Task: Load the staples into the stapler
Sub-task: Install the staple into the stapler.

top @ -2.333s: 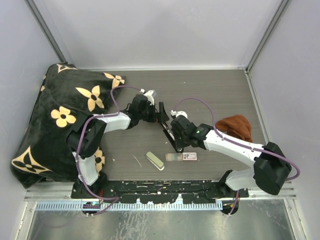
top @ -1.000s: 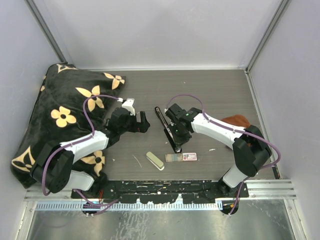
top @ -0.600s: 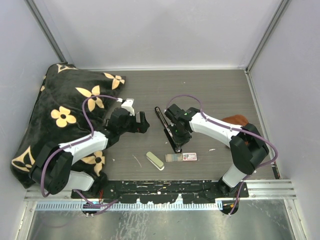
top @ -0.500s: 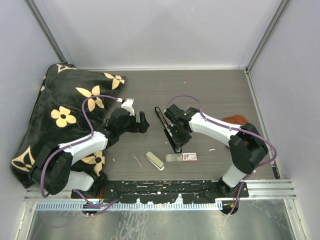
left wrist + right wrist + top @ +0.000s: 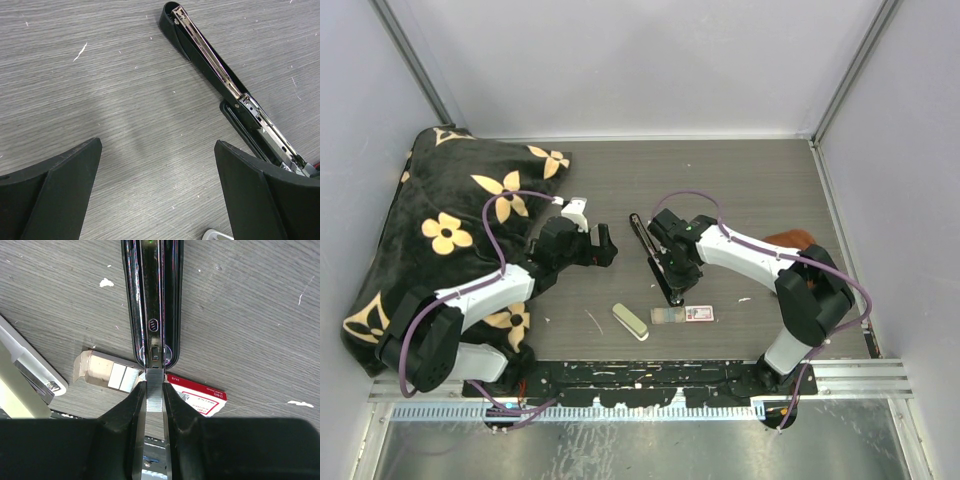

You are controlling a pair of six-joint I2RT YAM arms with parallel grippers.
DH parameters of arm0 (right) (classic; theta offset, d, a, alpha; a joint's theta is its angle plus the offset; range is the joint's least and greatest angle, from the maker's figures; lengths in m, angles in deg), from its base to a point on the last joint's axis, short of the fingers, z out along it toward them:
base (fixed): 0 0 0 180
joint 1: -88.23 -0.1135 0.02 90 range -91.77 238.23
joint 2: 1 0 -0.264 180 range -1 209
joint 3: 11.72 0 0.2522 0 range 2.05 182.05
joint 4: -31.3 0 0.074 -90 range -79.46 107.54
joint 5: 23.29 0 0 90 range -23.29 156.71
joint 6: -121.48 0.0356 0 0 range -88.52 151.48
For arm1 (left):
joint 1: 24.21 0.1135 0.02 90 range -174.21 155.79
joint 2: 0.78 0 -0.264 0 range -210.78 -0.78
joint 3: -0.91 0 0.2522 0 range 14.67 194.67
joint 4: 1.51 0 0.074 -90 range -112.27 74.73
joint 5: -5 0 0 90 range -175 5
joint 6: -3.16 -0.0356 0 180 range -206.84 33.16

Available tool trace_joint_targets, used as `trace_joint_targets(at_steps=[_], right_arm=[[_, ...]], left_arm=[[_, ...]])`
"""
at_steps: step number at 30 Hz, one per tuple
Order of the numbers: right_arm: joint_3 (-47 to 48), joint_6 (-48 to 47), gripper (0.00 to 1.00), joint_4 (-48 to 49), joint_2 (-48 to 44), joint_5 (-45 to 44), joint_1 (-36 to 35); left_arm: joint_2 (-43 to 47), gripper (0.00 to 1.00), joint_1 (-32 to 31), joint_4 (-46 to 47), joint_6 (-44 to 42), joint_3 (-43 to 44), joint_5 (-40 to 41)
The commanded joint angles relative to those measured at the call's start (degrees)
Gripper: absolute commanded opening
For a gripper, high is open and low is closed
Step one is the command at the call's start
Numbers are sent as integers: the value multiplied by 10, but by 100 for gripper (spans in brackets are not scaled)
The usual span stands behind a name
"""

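Your box (image 5: 200, 396) lay open, silvery strips (image 5: 120, 376) inside. Your right gripper (image 5: 155, 392) pinched the staples (image 5: 155, 382) at the stapler (image 5: 152, 300) end; your left gripper (image 5: 157, 145) hovered wide open.

The box (image 5: 688, 313) lies just before the stapler (image 5: 643, 237), oblong (image 5: 630, 321) left of it.

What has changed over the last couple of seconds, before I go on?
The left gripper backed off leftward from the far end of the stapler and hangs open. The right arm swung its elbow inward; the right gripper, shut on the staples, stays at the stapler's near end. Stapler, staple box and cream oblong have not moved.
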Motion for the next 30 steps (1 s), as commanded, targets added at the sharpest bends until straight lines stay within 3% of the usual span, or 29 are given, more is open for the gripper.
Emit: trace_joint_targets(at_steps=[1,30], right_arm=[[25,0,21,-2,0,-12,-3],[64,-19,21,-13,39,-33,-3]], left_arm=[[18,98,1,17,-7,-1,11],[22,98,1,17,-8,-2,11]])
